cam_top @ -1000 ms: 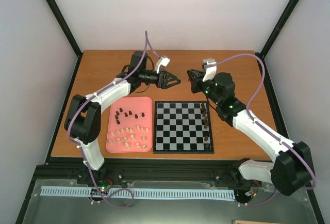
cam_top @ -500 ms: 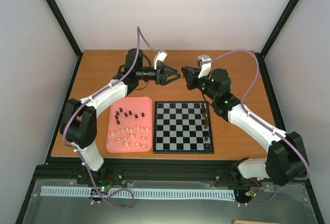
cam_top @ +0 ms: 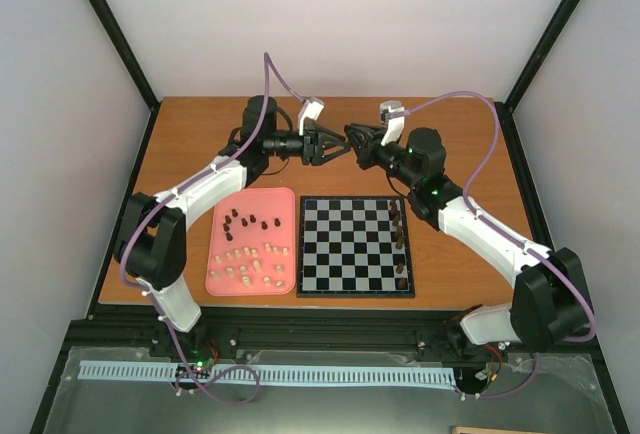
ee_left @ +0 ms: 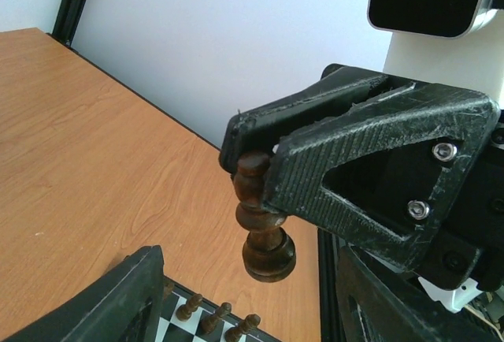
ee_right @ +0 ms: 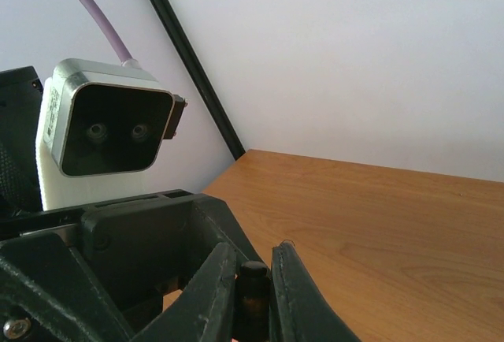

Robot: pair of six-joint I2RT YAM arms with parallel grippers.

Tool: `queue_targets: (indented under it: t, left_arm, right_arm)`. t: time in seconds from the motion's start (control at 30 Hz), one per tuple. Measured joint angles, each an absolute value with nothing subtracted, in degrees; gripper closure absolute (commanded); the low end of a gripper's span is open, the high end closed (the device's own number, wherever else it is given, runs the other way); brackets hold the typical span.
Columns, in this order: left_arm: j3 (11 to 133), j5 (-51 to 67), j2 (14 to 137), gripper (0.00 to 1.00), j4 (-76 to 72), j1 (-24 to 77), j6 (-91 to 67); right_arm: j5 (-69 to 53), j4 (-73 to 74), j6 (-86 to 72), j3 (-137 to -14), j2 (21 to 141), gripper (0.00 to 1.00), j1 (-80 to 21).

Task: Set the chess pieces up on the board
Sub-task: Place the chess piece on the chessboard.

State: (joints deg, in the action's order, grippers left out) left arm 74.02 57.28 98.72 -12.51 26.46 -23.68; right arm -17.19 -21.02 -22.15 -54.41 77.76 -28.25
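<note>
Piece (ee_left: 264, 239), dark and roughly upright, sat clamped in right tool (cam_top: 353, 138); left tool (cam_top: 337, 148), half spread, faced it from 9 o'clock; board (cam_top: 340, 254) lay at 6 o'clock.

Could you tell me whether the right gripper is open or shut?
Shut. The right gripper clamps a dark chess piece; the left wrist view shows its fingers pinching the piece's upper half, base hanging free.
</note>
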Motion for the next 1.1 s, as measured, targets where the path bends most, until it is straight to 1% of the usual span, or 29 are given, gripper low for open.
queue_targets:
  t: [0.13, 0.27, 0.4, 0.5, 0.6, 0.97, 1.0, 1.07, 1.1]
  left_arm:
    - [74.0, 57.3, 98.5, 0.41, -13.0, 27.0, -23.9]
    - [74.0, 57.3, 98.2, 0.48, -13.3, 27.9, -24.0]
    - [74.0, 57.5, 98.1, 0.67, -13.5, 28.4, -24.3]
    - [74.0, 56.9, 98.1, 0.73, -13.6, 28.5, -24.5]
    - [74.0, 56.6, 98.1, 0.77, -13.7, 28.5, -24.8]
    - [74.5, 56.6, 98.6, 0.82, -13.1, 28.5, -24.8]
    - [74.5, 56.6, 98.6, 0.81, -13.0, 28.5, -24.7]
    - [74.5, 56.5, 98.6, 0.70, -12.8, 28.5, -24.4]
    - [74.6, 56.5, 98.6, 0.66, -12.8, 28.5, -24.6]
  right_arm:
    - [-17.4, -22.3, -23.0, -54.4, 78.1, 0.97, -28.3]
    - [-17.4, -23.0, -23.6, -54.4, 78.2, 0.97, -28.1]
    - [-17.3, -23.6, -24.1, -54.4, 78.2, 0.97, -27.9]
    - [-17.6, -24.3, -24.7, -54.4, 78.2, 0.97, -27.9]
    - [-17.8, -24.8, -25.0, -54.4, 78.2, 0.97, -27.9]
    - [-17.5, -25.1, -25.1, -54.4, 78.2, 0.97, -27.9]
    - [-17.4, -25.1, -25.1, -54.4, 78.2, 0.97, -27.9]
    - [-17.3, -25.1, -25.1, -54.3, 78.2, 0.97, -27.9]
    - [-17.4, -25.1, -25.1, -54.3, 78.2, 0.97, -27.9]
